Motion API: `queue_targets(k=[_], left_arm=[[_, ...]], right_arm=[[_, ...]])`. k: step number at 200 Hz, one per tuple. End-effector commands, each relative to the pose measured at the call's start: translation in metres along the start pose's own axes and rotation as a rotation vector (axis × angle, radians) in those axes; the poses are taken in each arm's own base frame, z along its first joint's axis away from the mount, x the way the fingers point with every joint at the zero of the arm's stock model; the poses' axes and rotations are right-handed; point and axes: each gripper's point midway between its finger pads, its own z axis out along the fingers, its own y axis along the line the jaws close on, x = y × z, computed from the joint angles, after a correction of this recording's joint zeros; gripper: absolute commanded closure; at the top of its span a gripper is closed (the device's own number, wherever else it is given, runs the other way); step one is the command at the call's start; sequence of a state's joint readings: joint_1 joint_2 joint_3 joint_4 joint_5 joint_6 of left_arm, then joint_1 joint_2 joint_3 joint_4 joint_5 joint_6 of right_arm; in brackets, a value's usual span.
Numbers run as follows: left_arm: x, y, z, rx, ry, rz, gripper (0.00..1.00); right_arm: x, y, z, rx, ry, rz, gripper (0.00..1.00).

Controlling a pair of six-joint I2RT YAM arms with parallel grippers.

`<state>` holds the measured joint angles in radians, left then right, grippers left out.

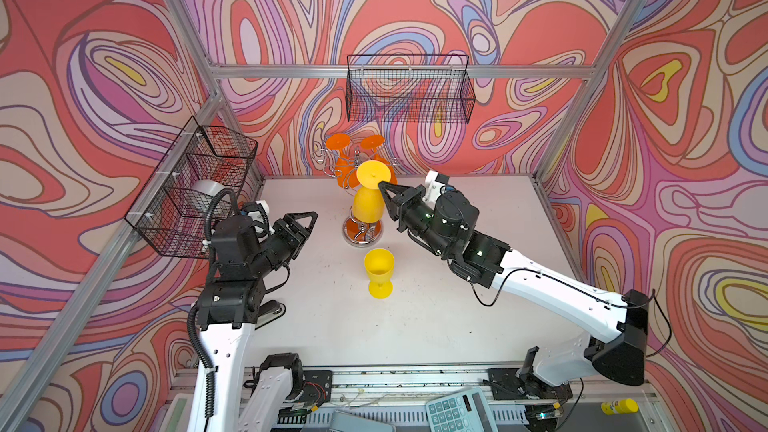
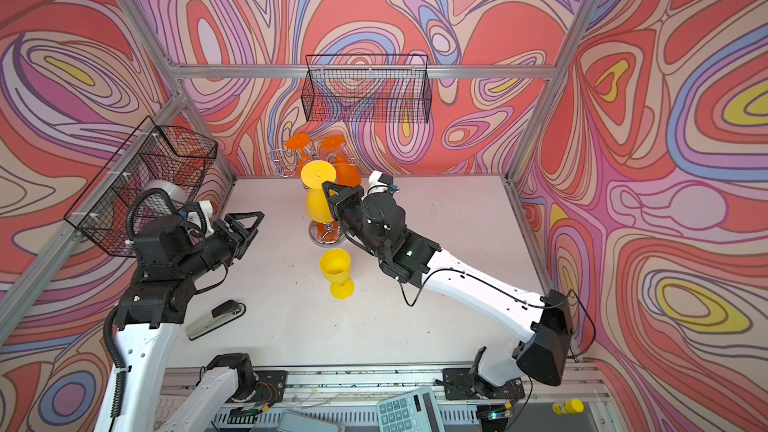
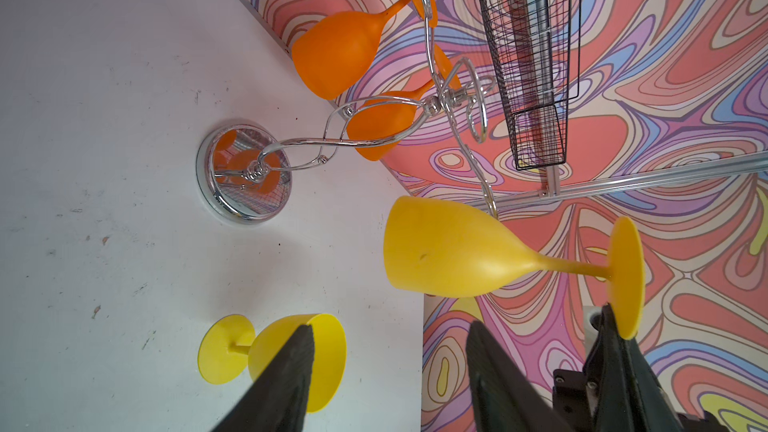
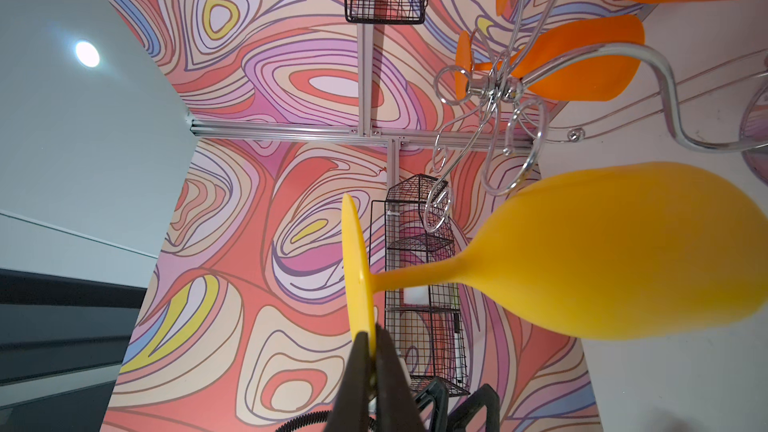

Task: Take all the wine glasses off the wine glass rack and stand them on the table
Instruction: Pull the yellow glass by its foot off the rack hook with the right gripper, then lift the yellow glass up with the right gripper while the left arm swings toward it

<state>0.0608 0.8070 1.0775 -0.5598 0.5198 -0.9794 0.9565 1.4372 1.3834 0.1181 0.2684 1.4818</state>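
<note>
Right wrist view makes plain: right gripper (image 4: 372, 342) pinches the foot of the inverted yellow plastic wine glass (image 4: 623, 251); left gripper (image 3: 390, 328) half-open, empty.

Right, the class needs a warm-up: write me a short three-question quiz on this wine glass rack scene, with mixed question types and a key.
1. True or false: the left tool is holding a glass.
2. The right tool grips the upside-down yellow wine glass by its: A) bowl B) stem C) foot edge.
3. How many orange glasses hang on the wine glass rack?
Key: 1 false, the left tool is open and empty; 2 C; 3 two.
</note>
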Motion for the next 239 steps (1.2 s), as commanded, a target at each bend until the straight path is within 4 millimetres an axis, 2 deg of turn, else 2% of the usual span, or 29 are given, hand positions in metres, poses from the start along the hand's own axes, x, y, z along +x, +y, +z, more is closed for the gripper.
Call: queue_targets(k=[1, 57, 101, 177, 202, 224, 239], left_arm=[[-0.003, 0.001, -0.005, -0.024, -0.013, 0.028, 0.41], [-0.006, -0.004, -0.004, -0.028, -0.008, 0.053, 0.41], [-0.006, -0.005, 0.001, -0.032, 0.021, 0.068, 0.41], [-0.012, -0.018, 0.006, -0.027, 0.042, 0.137, 0.41], [-0.008, -0.025, 0.012, -0.029, 0.064, 0.178, 0.41], [0.000, -0.037, 0.020, -0.040, 0.099, 0.258, 0.41], [0.005, -0.048, 0.026, -0.042, 0.132, 0.316, 0.41]], right_arm=[[-0.006, 0.004, -0.020, 0.014, 0.002, -0.041, 1.00], [-0.019, -0.003, -0.053, 0.115, -0.007, -0.202, 1.00], [-0.033, -0.026, -0.071, 0.245, -0.023, -0.359, 1.00], [-0.073, -0.065, -0.098, 0.568, -0.026, -0.799, 1.00], [-0.077, -0.092, -0.097, 0.692, 0.063, -0.960, 1.00], [-0.080, -0.132, -0.093, 0.874, 0.174, -1.141, 1.00], [-0.094, -0.161, -0.092, 1.033, 0.200, -1.290, 1.00]])
